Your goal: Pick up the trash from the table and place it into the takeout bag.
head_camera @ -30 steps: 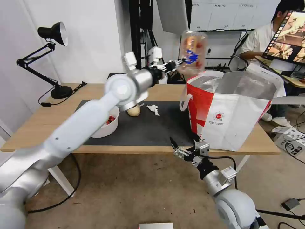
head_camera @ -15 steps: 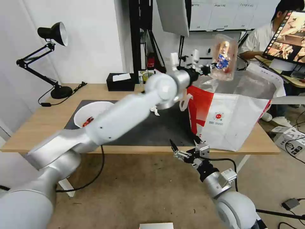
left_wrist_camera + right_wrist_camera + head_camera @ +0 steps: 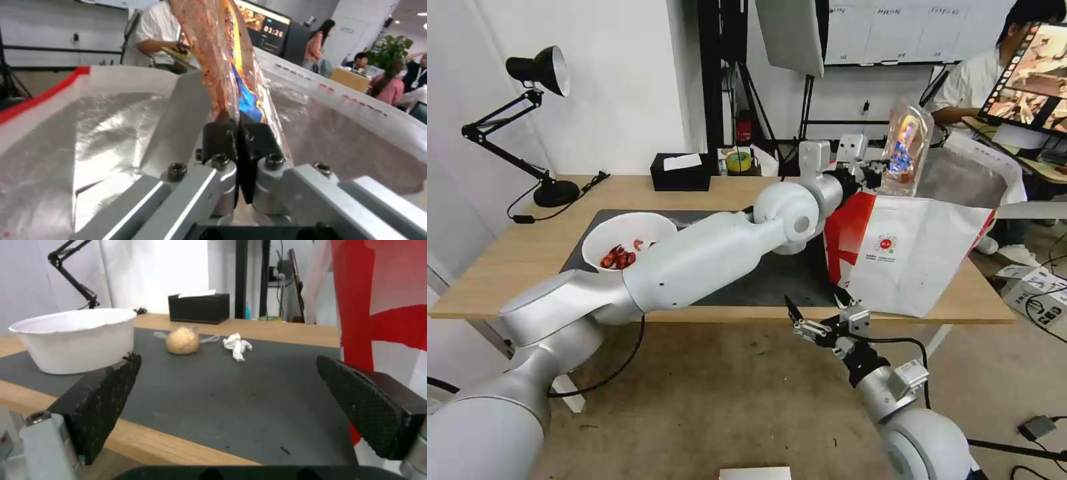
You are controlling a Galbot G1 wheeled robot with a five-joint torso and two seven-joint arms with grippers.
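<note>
1. The left gripper [image 3: 878, 175] reaches across the long light-wood table [image 3: 507, 257] and hangs over the open mouth of the large white-and-red takeout bag with silver foil lining [image 3: 907, 250].
2. Its black fingers [image 3: 222, 136] are pinched tight on the edge of the clear plastic package smeared with red-orange food, which stands upright on end above the bag's rim.
3. From the left wrist, the package [image 3: 222, 56] rises straight out of the closed fingers, with foil lining on both sides.
4. The right gripper [image 3: 819, 319] waits low at the table's near edge, just beside the bag, its two pads [image 3: 111, 400] spread wide apart on nothing.
5. On the dark grey mat [image 3: 231, 390] sit the white round bowl of red shellfish scraps [image 3: 627, 239], the clear bag with a pale yellowish lump [image 3: 182, 340] and the small crumpled white tissue [image 3: 237, 345].
6. A black tissue box [image 3: 679, 172] stands at the far edge.
</note>
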